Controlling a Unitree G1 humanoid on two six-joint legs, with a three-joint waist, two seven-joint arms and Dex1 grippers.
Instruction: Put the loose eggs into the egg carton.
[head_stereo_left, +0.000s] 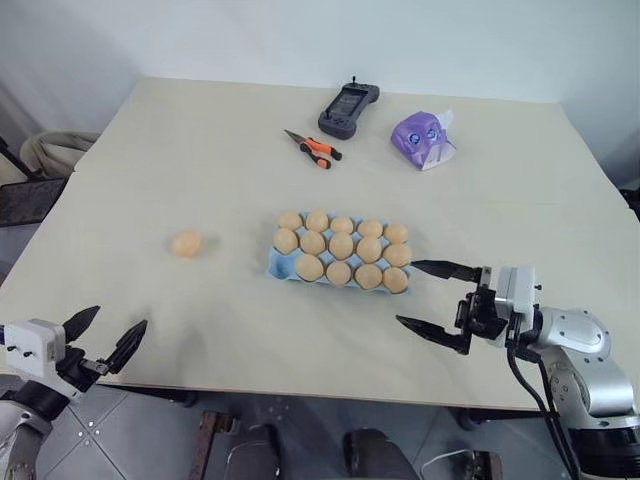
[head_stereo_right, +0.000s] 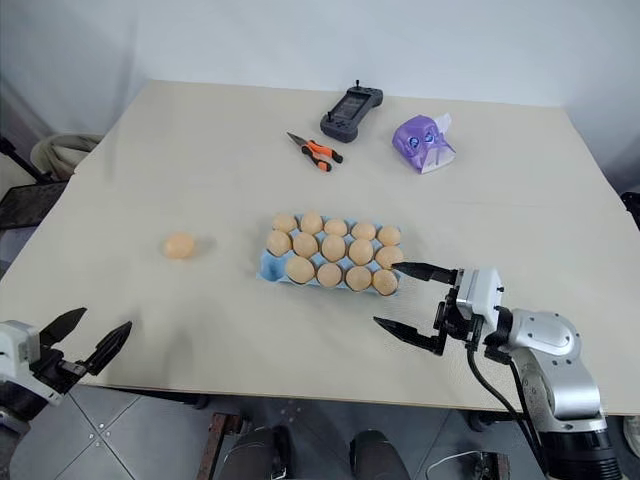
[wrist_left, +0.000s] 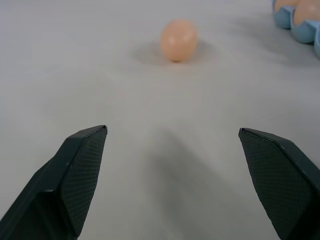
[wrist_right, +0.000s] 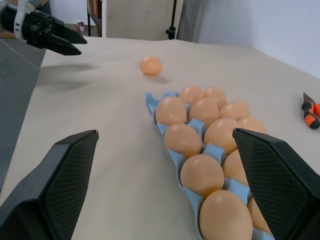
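Note:
One loose egg (head_stereo_left: 186, 243), tan and smooth, lies alone on the table left of the egg carton (head_stereo_left: 278, 266). The light blue carton holds several eggs, and its near-left corner cup shows bare blue. My left gripper (head_stereo_left: 118, 318) hovers open at the table's near-left edge, pointing toward the loose egg (wrist_left: 178, 40), with a wide stretch of table between them. My right gripper (head_stereo_left: 407, 292) stands open and empty just right of the carton's near-right corner, pointing left along the carton (wrist_right: 152, 102).
At the far side lie orange-handled pliers (head_stereo_left: 315, 148), a black handheld controller (head_stereo_left: 348, 108) and a purple object (head_stereo_left: 423, 140). The table's near edge runs just behind both grippers. A coiled hose (head_stereo_left: 55, 150) sits off the table's left side.

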